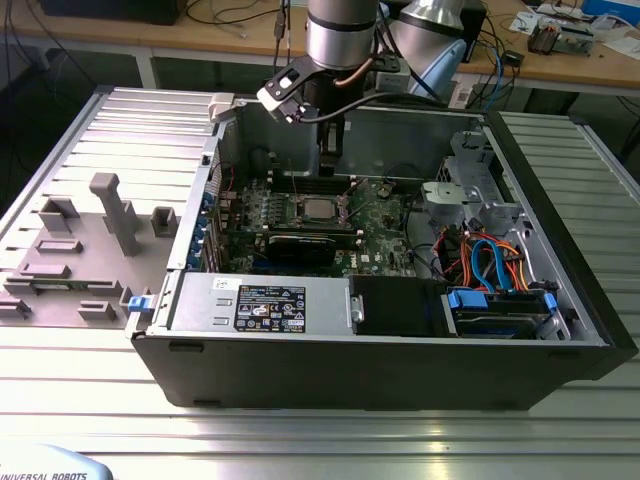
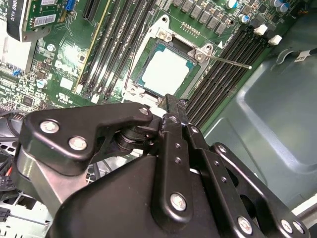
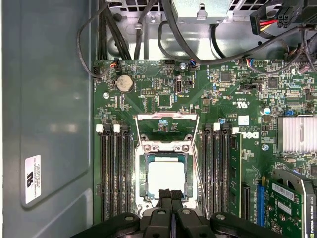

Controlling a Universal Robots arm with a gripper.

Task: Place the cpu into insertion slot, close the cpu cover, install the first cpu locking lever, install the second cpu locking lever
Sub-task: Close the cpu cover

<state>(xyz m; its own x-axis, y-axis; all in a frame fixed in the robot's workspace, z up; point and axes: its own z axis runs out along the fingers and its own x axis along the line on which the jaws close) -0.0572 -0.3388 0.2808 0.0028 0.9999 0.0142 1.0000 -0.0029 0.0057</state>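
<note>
The chip point(image 3: 167, 178) lies flat in its square socket point(image 3: 140, 171) on the green board point(image 3: 148, 84), inside the open computer box point(image 1: 400, 370). The metal cover point(image 3: 168, 115) is tipped up and open, next to the socket. The claw point(image 3: 171, 196) hangs above the chip. Its two fingers are pressed close together and hold nothing. A thin lever point(image 2: 230, 61) sticks out beside the socket.

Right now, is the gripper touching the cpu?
No. In the first wrist view the gripper overlaps the edge of the cpu, but the exterior view shows a gap between them.
</note>
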